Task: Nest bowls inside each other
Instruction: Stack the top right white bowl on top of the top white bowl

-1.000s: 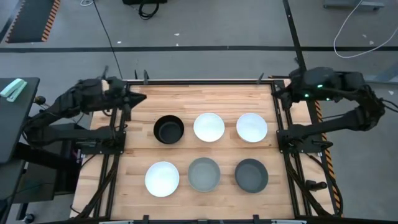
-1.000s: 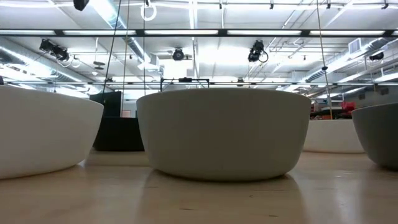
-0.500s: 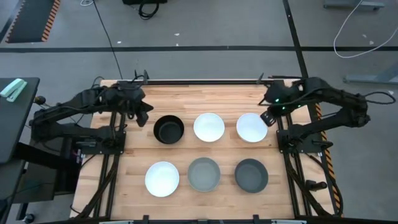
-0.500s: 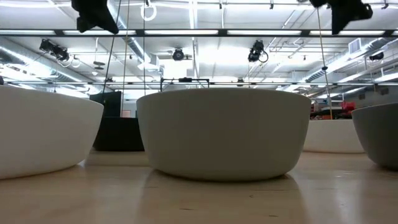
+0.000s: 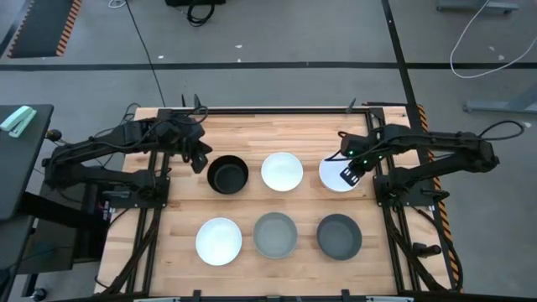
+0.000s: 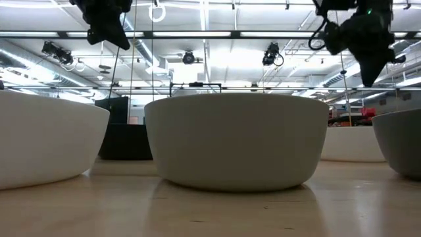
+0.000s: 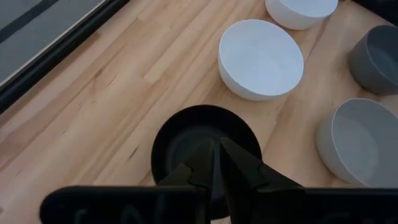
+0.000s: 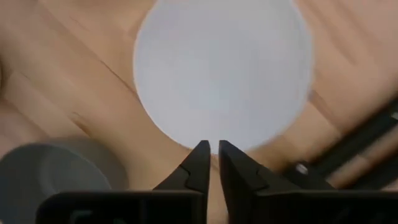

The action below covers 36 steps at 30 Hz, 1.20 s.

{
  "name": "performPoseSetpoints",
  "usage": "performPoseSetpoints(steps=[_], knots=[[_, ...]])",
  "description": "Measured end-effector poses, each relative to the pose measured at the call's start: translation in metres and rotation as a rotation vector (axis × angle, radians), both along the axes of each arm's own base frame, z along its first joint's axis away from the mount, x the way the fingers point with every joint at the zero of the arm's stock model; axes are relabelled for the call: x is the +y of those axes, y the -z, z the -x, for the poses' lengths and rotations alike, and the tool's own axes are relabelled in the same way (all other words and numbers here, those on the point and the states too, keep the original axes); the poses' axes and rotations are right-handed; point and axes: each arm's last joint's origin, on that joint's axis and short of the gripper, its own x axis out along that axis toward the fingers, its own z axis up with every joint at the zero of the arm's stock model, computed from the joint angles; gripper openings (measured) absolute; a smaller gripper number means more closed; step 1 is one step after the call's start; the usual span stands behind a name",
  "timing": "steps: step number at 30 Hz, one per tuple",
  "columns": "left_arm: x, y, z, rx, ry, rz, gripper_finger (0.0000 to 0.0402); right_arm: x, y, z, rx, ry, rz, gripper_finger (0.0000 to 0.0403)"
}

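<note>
From above, you see six bowls on the wooden desk (image 5: 277, 134) in two rows: black bowl (image 5: 227, 175), middle white bowl (image 5: 282, 171) and right white bowl (image 5: 336, 174) at the back; front white bowl (image 5: 218, 240), mid grey bowl (image 5: 275, 234) and dark grey bowl (image 5: 339, 236) in front. All stand apart and hold nothing. Your left arm reaches in from the left, its left gripper (image 5: 198, 158) just beside the black bowl's rim. Your right arm bends in from the right, with the right gripper (image 5: 351, 172) over the right white bowl.

At desk level, the mid grey bowl (image 6: 235, 140) fills the middle, both grippers hanging high above.

Past your left wrist, the left gripper's (image 7: 214, 163) fingers (image 7: 239, 163) are nearly together, over the black bowl (image 7: 186, 137), with the middle white bowl (image 7: 260, 59) beyond.

Past your right wrist, the right gripper's (image 8: 211, 163) fingers (image 8: 199, 163) are close together, a thin slit between them, at the right white bowl's (image 8: 222, 68) edge.
</note>
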Motion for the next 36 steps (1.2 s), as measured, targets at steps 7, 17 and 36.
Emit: performPoseSetpoints(steps=[7, 17, 36], knots=[[0.001, 0.002, -0.005, 0.001, -0.008, 0.008, 0.0037, -0.014, 0.027, 0.000, 0.016, 0.085, -0.006, 0.0088], [0.003, 0.005, -0.013, 0.003, -0.006, 0.023, 0.0033, -0.049, 0.036, 0.012, 0.004, 0.171, 0.021, 0.0100], [0.005, 0.007, -0.019, -0.011, -0.009, 0.045, 0.0033, -0.098, 0.067, 0.007, 0.081, 0.157, -0.059, 0.0098]])
